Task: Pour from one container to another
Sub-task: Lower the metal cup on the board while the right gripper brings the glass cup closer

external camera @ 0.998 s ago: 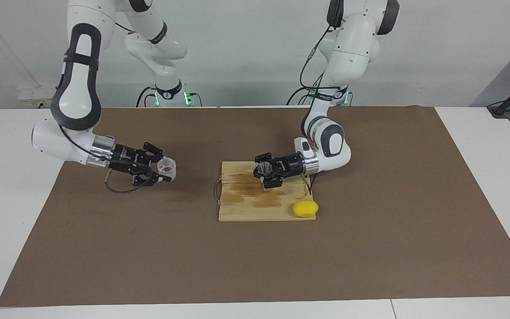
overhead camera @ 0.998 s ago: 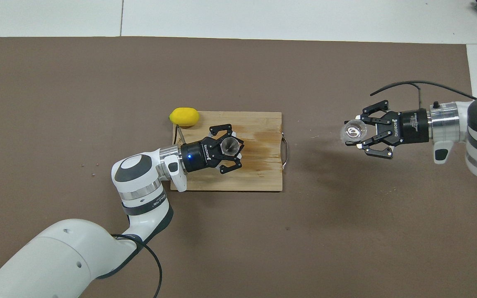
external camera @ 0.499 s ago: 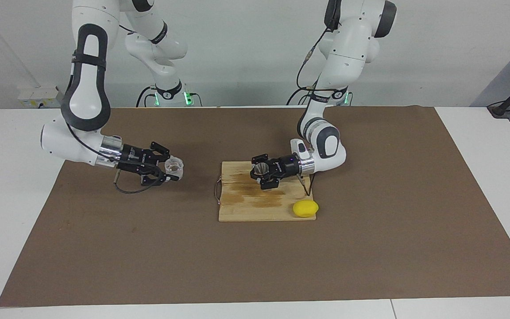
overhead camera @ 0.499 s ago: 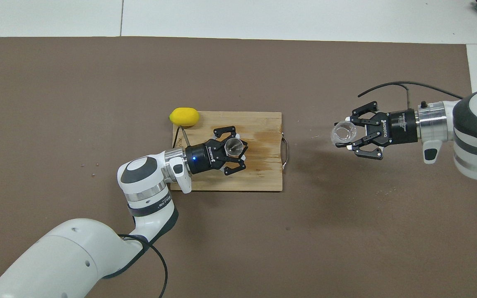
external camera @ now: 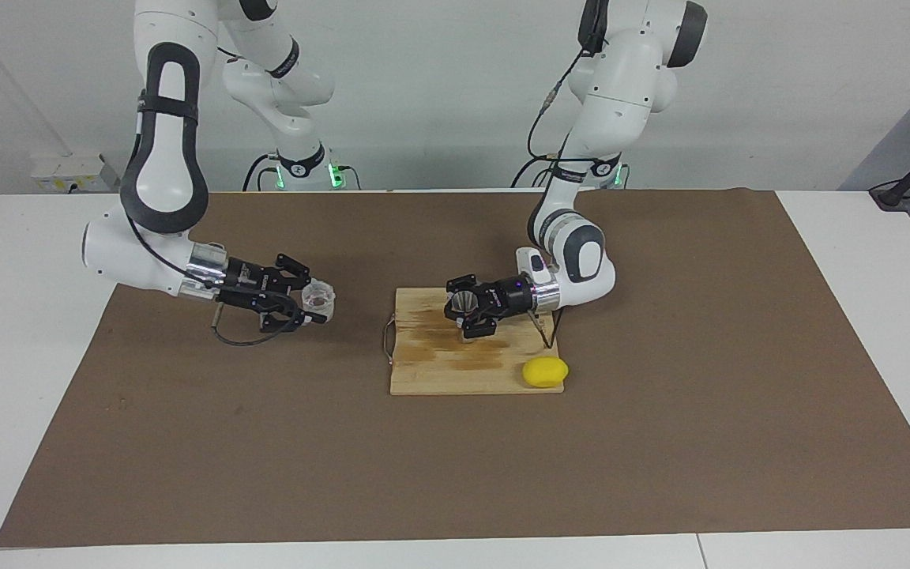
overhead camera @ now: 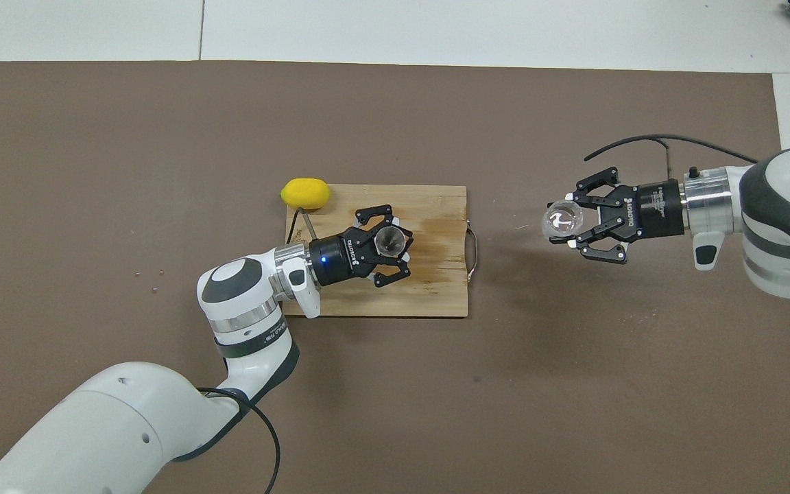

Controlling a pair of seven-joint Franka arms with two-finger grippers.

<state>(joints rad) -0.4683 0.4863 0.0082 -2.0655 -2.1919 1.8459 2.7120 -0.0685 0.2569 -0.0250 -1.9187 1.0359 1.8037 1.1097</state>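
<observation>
Right gripper clamps glass tumbler, upright, raised over brown mat on desk. Left gripper clamps steel jigger, upright over cutting board; lemon at board's corner.

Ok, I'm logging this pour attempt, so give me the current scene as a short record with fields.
left gripper: shut on the steel jigger, upright over the wooden cutting board
right gripper: shut on the glass tumbler, upright over the brown mat, toward the right arm's end
pour: not yet begun; tumbler and jigger well apart
other: lemon at the board's corner, farther from the robots than the jigger
</observation>
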